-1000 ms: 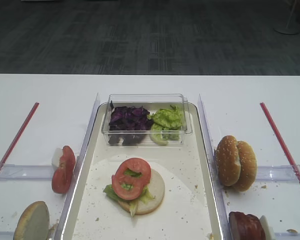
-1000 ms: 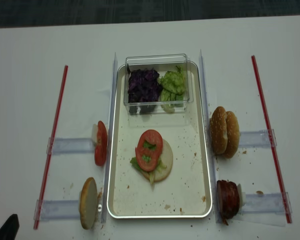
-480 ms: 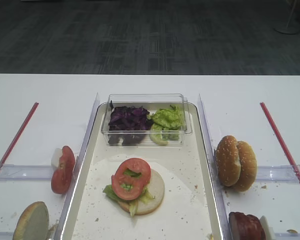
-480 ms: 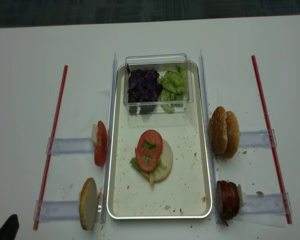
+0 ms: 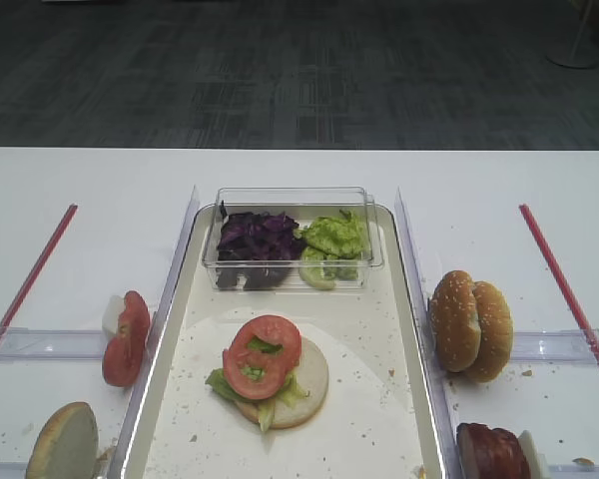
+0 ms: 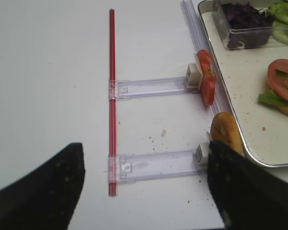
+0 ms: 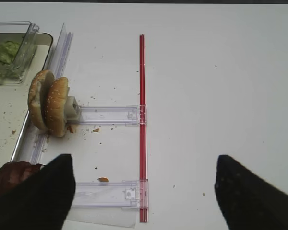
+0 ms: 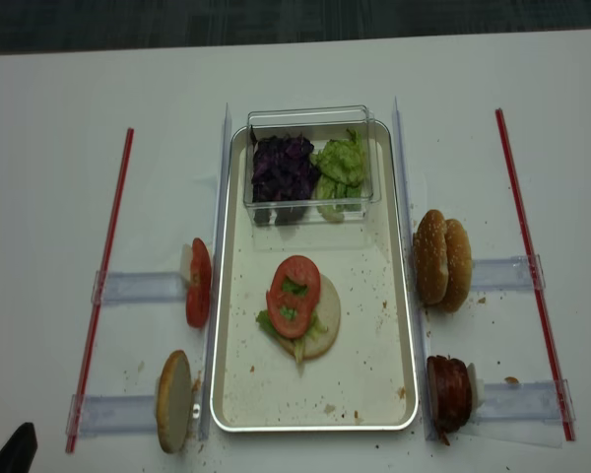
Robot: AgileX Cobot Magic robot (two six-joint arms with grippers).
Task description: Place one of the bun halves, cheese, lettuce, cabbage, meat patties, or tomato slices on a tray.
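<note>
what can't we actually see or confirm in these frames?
- Cheese: not identifiable in any view.
- Meat patties: cut off by the bottom edge in the first exterior view; count unclear.
- Left gripper: only dark, blurred fingers at the left wrist view's bottom edge.
- Right gripper: same in the right wrist view.
- Bun half on the tray: mostly covered by lettuce and tomato slices.
</note>
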